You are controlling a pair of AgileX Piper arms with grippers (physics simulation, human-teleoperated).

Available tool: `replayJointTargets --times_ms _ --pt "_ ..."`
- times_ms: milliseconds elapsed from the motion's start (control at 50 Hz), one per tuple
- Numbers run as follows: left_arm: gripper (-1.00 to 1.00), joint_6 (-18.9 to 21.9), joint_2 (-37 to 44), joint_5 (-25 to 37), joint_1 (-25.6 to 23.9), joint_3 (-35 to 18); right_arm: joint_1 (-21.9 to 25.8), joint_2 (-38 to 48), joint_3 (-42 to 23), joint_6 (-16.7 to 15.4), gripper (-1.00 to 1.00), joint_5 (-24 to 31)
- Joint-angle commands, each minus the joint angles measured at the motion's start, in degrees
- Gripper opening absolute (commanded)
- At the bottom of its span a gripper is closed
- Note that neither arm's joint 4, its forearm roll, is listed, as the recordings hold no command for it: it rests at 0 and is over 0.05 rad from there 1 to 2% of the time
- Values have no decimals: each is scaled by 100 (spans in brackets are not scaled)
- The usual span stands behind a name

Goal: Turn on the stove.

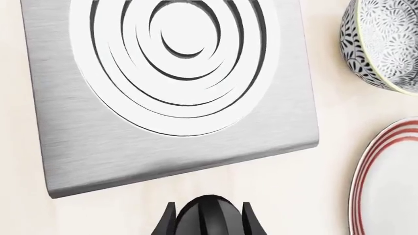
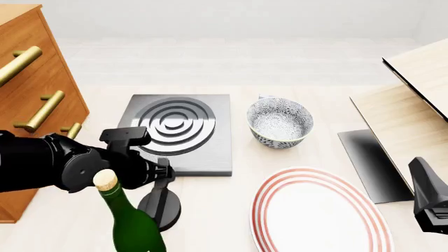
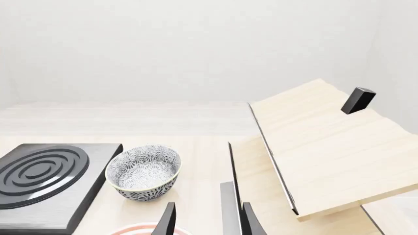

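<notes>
My left gripper [image 2: 162, 181] sat open just above the knob [image 1: 209, 215], lower left of the stove [image 2: 183, 131]; needed a slow, centered twist without slipping.

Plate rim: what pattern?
Concentric red rings on the white plate; clearest in front view.

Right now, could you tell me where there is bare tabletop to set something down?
Bare wood lies behind the stove and patterned bowl, toward the far edge. A narrower strip runs between the bowl and the dark panel. The near side is crowded: left gripper, green bottle and striped plate fill it.
</notes>
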Motion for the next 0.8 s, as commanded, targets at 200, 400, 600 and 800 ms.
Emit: replayJointTargets --times_ms 200,400,600,800 --pt "100 -168 288 -268 -113 137 0 -1 0 -3 100 1" --pt "100 -228 361 -410 -72 275 0 -2 0 0 100 1" --pt "100 -394 500 -694 -206 518 -1 0 0 0 100 0" --pt "100 -451 576 -800 -238 599 0 0 0 -1 100 0"
